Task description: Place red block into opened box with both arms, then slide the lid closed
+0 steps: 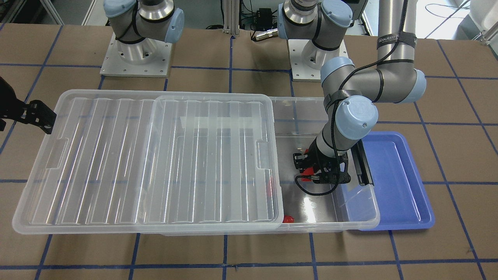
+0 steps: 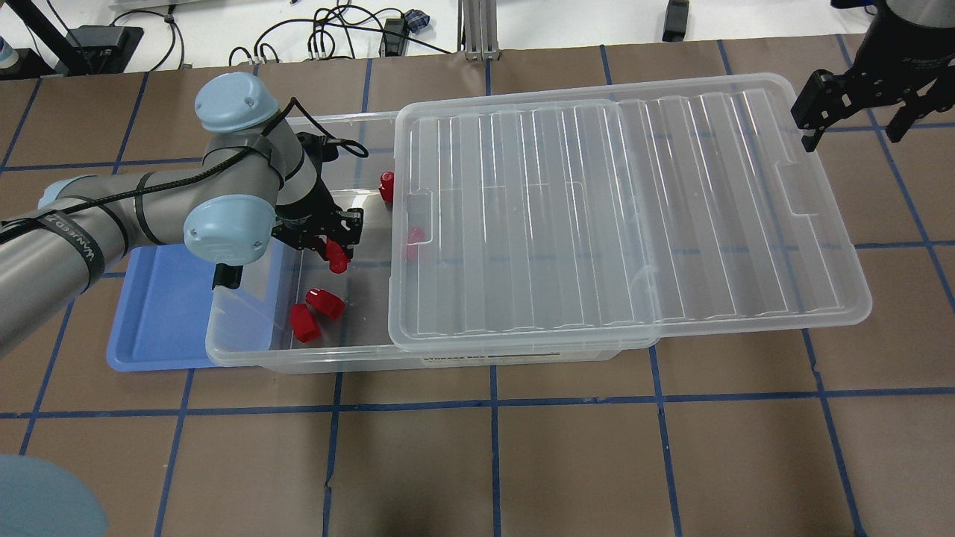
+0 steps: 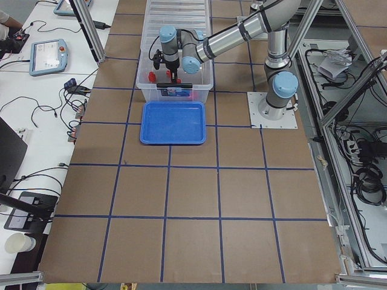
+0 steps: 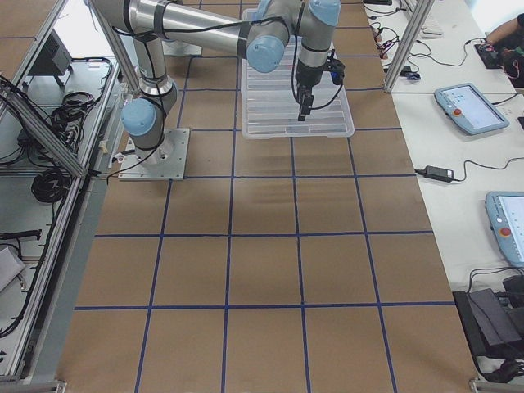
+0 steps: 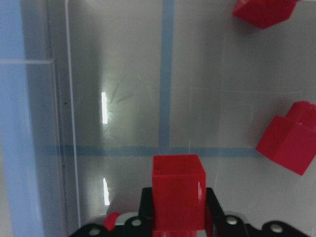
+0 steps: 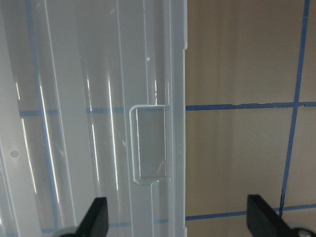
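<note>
My left gripper (image 2: 333,246) reaches down into the uncovered end of the clear box (image 2: 298,359) and is shut on a red block (image 5: 177,197), held just above the box floor. Three more red blocks (image 2: 324,301) lie loose on that floor, and another shows through the lid's edge. The ribbed clear lid (image 2: 597,209) covers most of the box and overhangs its far end. Above that overhanging end, beside the lid's notch (image 6: 148,148), hovers my right gripper (image 2: 853,128), open and touching nothing. The front-facing view shows the held block (image 1: 308,170) and the lid (image 1: 155,155).
A blue tray (image 2: 157,321) lies against the box's open end, under my left arm. The box's black bar clip (image 1: 363,165) sits at that end. Brown table with blue tape lines surrounds the box on all sides.
</note>
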`<state>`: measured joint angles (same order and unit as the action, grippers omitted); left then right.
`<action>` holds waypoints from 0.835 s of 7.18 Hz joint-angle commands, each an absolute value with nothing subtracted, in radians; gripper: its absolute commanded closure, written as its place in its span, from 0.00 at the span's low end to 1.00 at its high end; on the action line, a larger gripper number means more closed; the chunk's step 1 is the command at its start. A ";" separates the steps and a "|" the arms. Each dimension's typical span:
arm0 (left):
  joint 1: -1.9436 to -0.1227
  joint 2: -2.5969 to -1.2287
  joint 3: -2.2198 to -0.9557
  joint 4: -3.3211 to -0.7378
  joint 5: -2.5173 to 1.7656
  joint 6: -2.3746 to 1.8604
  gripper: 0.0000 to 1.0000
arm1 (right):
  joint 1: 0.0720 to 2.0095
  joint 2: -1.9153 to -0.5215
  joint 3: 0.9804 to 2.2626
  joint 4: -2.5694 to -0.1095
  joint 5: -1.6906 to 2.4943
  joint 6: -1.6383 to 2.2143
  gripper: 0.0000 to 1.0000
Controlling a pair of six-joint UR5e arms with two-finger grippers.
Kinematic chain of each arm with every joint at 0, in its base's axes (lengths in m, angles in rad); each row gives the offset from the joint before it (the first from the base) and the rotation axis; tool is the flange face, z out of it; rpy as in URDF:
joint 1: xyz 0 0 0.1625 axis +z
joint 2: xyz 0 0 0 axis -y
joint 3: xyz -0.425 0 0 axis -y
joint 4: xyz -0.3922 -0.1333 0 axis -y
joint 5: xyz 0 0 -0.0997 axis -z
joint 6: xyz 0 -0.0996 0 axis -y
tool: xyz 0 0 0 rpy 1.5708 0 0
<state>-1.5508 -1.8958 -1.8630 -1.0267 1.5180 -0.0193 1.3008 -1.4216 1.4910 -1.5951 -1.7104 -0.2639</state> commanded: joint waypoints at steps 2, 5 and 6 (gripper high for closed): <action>-1.546 -1.884 -1.838 -1.011 1.522 -0.032 0.00 | 1.301 -1.424 1.491 -1.588 -1.710 -0.265 0.00; -1.568 -1.786 -1.720 -1.196 1.510 -0.031 0.00 | 1.301 -1.422 1.491 -1.595 -1.712 -0.265 0.00; -1.568 -1.751 -1.656 -1.318 1.514 -0.029 0.00 | 1.301 -1.420 1.491 -1.598 -1.710 -0.265 0.00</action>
<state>-1.5658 -1.7946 -1.7244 -1.1916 1.5134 -0.0303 1.3008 -1.4221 1.4910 -1.5938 -1.7111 -0.2653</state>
